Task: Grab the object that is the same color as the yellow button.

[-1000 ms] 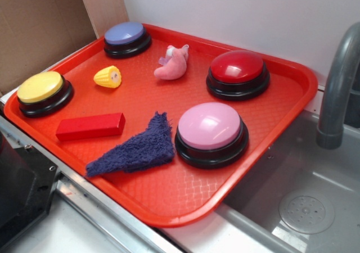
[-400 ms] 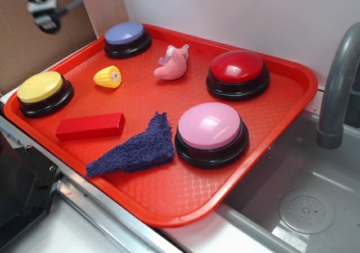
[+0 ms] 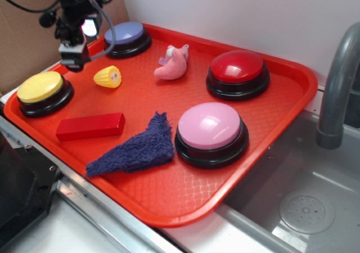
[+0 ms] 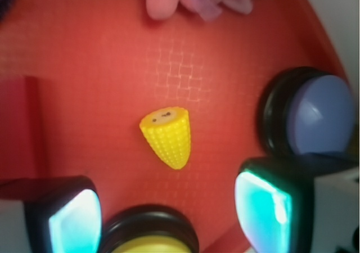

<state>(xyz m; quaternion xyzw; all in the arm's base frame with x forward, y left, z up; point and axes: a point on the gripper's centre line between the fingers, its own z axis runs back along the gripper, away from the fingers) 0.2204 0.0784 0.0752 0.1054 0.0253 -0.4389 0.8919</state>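
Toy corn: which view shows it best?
Wrist. The toy corn sits near centre, large, unobstructed, ribbing and pale end clear, between the open gripper fingers. Exterior shows it small, beside the yellow button.

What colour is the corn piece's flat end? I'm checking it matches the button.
Pale cream, unlike its ribbed body, with tiny dark marks; the small yellow toy corn cob piece shows best in the wrist view.

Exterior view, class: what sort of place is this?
Probably a toy kitchen counter: an orange tray sits beside a grey sink basin with a faucet.
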